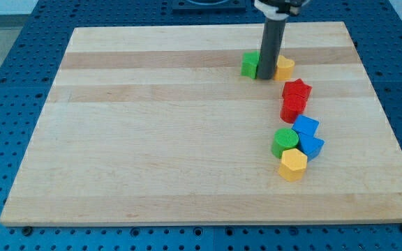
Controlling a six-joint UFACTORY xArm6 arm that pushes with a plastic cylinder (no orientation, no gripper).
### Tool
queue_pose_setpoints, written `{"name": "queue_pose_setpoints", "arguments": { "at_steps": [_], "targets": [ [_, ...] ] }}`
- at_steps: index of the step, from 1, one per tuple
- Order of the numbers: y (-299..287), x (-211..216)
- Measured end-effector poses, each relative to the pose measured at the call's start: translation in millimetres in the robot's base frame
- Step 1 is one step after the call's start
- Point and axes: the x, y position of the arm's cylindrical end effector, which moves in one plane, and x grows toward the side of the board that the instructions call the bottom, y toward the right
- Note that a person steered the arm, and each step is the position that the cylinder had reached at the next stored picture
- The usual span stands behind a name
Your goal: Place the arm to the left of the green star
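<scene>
The green star [250, 64] is found near the frame's top centre, with my tip [265, 77] parked right at its right edge, wedged between it and a yellow block [284, 67], so nothing's grasped and the left side's still unreached.

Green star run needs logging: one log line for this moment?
my tip | between green star and yellow block | on star's right | goal unmet
</scene>
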Motion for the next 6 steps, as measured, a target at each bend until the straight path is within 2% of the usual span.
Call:
{"name": "queue_pose_setpoints", "arguments": {
  "at_steps": [1,2,3,4,5,6],
  "targets": [
    [0,-30],
    [0,-42],
    [-1,-11],
    [-1,52],
    [-2,76],
    [-56,75]
  ]
}}
